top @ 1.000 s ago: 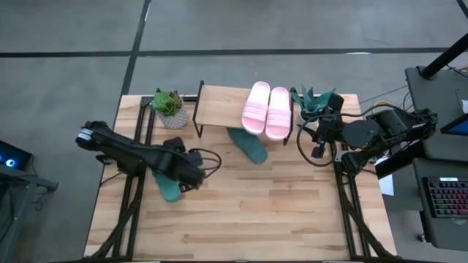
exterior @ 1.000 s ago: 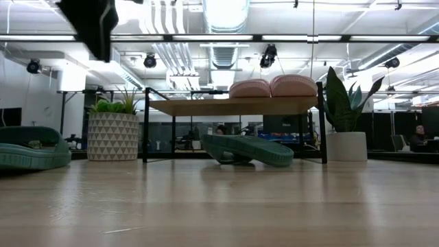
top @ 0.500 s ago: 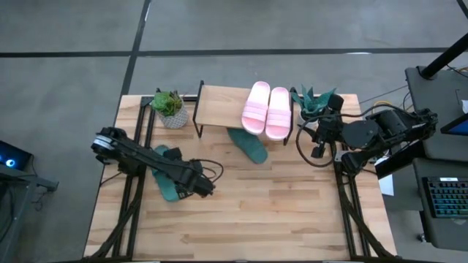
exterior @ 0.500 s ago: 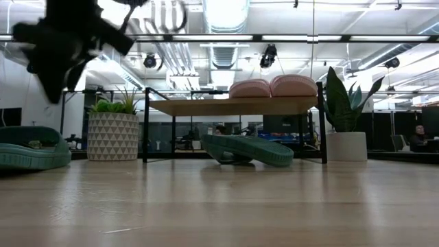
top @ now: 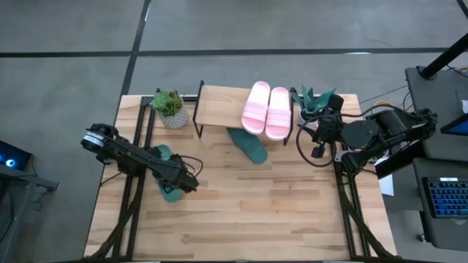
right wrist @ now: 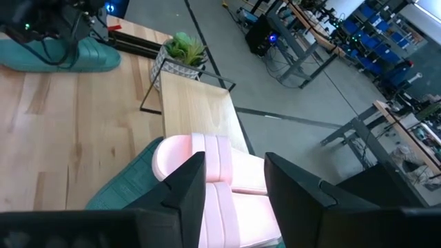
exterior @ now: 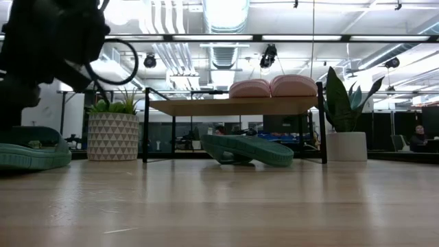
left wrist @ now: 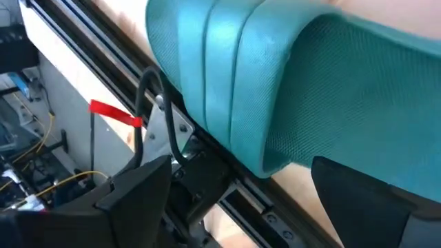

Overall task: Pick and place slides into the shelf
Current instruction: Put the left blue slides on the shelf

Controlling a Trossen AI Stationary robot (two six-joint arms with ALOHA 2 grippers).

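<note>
green rubber fills the left wrist view: a dark green slide lies on the bench near its left edge, and the left pincer sits low over it with fingers spread wide to either side of the strap, not closed on it. the two pink slides lie side by side on the right end of the shelf. the second green slide lies on the bench, partly under the shelf. the right pincer waits by the shelf's right end, fingers parted, holding nothing.

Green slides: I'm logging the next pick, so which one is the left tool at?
The green slide near the table's left edge, under the open left tool; the other green slide lies by the shelf.
</note>
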